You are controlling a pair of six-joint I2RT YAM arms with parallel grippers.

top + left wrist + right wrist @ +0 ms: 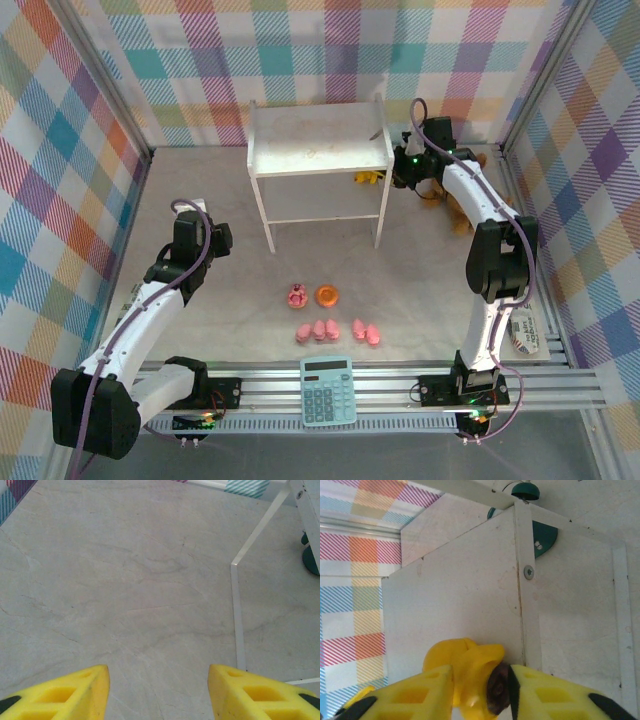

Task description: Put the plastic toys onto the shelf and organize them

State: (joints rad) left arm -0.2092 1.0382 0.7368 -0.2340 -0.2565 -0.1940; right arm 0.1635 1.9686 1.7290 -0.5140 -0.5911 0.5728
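Seven little toys lie on the tabletop (pixel 230 300) in front of the shelf (pixel 320 140). Five pink pigs (pixel 333 330) make a row. Just behind them a pink cupcake (pixel 297 296) and an orange ring (pixel 327 294) sit side by side. None of them is on the shelf yet. They lie near the middle, where I think either arm could reach them.

The eighth toy is the yellow duck (pixel 462 652). The right fingers (pixel 420 695) pinch it from both sides, so it is held tight. Seen from above, the duck is just inside the right end of the shelf. It is held up above the lower board. I think the arm reaches in from the side because the flat top would block the way from above.

The left fingers (pixel 65 695) are spread apart with nothing between them. They hang over bare tabletop, well to the left of the shelf. That arm seems to be waiting there so the two arms do not bump.

A blue-green calculator (pixel 328 392) lies at the near edge. It is not one of the toys.
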